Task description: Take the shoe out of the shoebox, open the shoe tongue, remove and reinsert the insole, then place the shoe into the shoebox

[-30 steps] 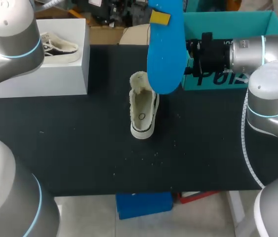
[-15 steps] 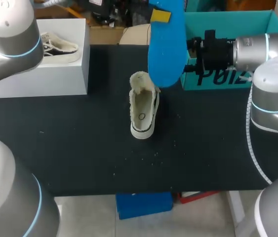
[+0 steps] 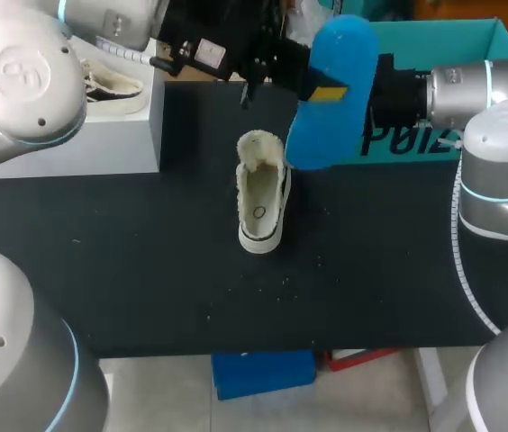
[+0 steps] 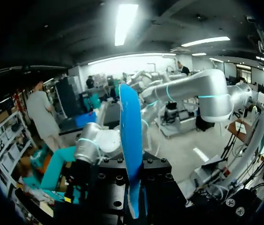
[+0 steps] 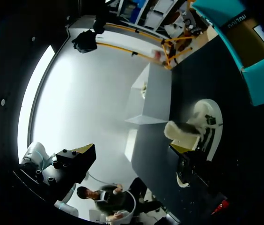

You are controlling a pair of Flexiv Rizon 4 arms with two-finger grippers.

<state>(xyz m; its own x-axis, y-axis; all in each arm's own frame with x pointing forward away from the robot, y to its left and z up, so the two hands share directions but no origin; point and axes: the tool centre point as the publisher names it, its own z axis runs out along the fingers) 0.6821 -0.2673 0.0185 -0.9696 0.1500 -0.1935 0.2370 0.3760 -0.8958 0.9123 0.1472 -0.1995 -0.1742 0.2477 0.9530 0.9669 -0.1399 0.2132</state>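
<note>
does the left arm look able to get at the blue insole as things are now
Yes. The insole is up in the air above the shoe, and the left gripper is already holding it; the right arm is at its other side.

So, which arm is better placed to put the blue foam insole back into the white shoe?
Probably left: the left gripper is holding the blue foam insole, which hangs above the white shoe, though its wrist view shows no shoe. The right gripper is there too, and its view faces the shoe's opening, but it is empty.
</note>
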